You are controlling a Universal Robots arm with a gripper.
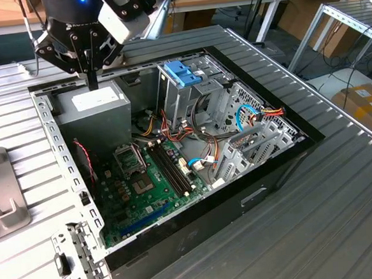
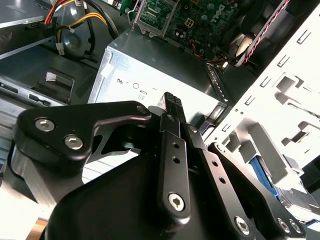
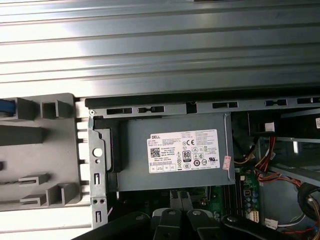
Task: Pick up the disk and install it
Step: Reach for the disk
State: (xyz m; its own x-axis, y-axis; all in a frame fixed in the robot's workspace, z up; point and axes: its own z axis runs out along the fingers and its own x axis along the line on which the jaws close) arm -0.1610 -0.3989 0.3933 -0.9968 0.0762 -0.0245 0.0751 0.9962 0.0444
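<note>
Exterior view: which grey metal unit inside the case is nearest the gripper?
The power-supply box with the white sticker, below the gripper; the drive cage with the blue latch stands farther away.

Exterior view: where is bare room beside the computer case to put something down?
The ribbed table is bare on the exterior view's right of the computer case. Inside it is crowded: power supply, motherboard, cables. A grey fixture takes the exterior view's left.

White sticker (image 3: 183, 151) with dense black print and round marks on the grey power-supply box (image 3: 135, 150), small pink tag (image 3: 227, 162) at the sticker's corner, white lettering on the green motherboard (image 2: 200, 22), stamped symbols (image 2: 131, 84) on the box's side
</note>
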